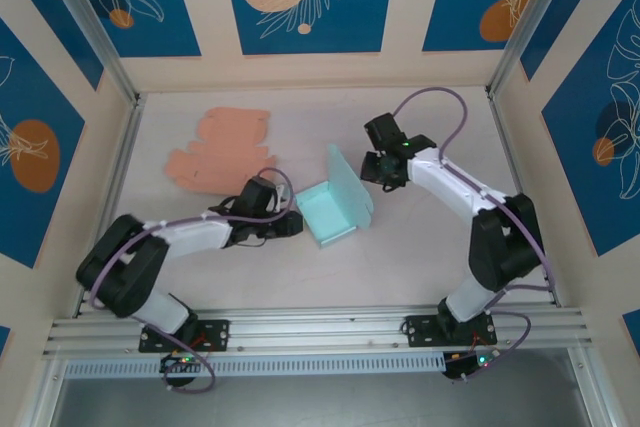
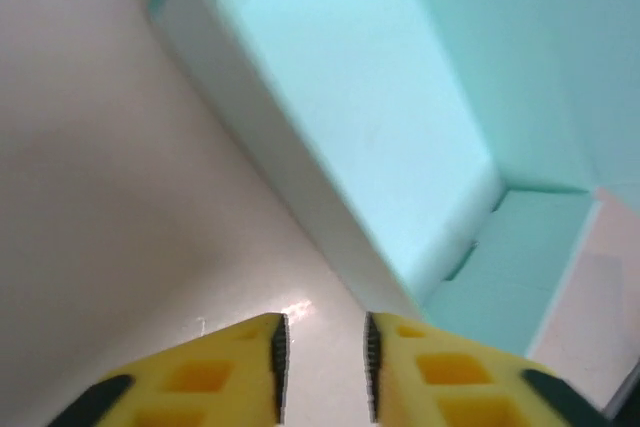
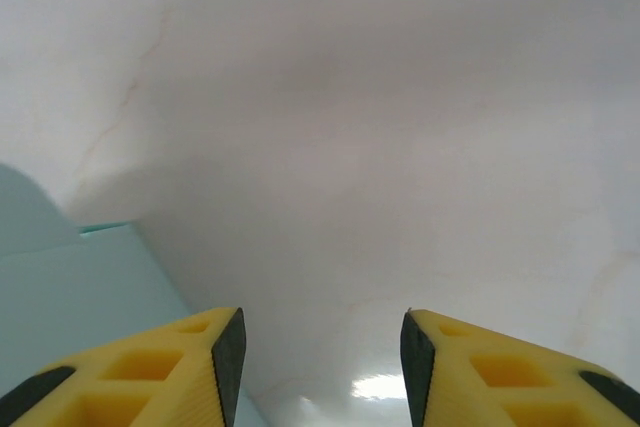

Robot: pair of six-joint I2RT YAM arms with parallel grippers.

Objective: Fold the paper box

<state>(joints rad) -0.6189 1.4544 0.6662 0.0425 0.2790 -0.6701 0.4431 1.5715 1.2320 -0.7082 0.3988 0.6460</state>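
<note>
Nearest the near edge of the table (image 1: 400,267), the left gripper (image 1: 292,225) is hovering just beside the left wall of the paper box (image 1: 328,217). Its jaws are standing slightly apart and gripping nothing, and in the left wrist view bare table surface is showing between the fingertips. The paper box is sitting near the middle of the table, with its tray walls already raised and its lid panel (image 1: 352,177) standing up along its right side. Just beyond that panel, the right gripper (image 1: 383,169) is facing its back surface, jaws released and empty. Toward the far-left corner, a flat orange cardboard blank (image 1: 218,152) is lying well apart from the box. The box is appearing very light, thin and easily creased, and it is likely to slide on the smooth surface under a sideways push. Taking hold at the free top edge of the lid panel is therefore looking best, with the other gripper bracing a tray wall and applying only light pressure
</note>
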